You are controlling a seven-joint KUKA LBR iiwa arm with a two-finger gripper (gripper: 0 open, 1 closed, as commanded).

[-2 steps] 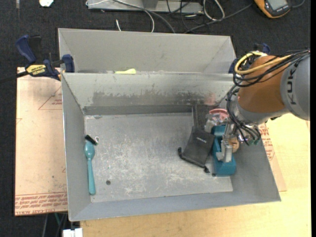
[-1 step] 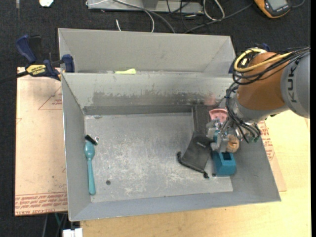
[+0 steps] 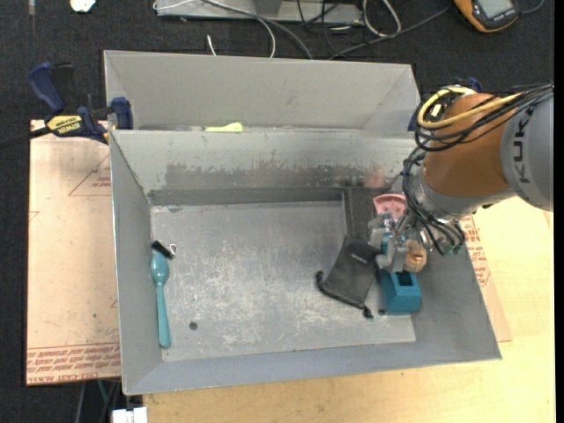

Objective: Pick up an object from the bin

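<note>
In my grey metal bin (image 3: 256, 271) a teal spoon (image 3: 161, 300) lies at the left. At the right, a dark flat piece (image 3: 345, 280) lies just beside a blue block (image 3: 401, 294).

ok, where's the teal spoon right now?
The teal spoon lies on the bin floor near its left wall in the camera view, bowl end next to a small black piece, apart from the gripper and blue block at right.

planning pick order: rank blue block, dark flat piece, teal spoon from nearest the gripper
1. blue block, just below the gripper in view; dark flat piece, beside it leftward: too close to call.
2. teal spoon, far left of the bin.
</note>
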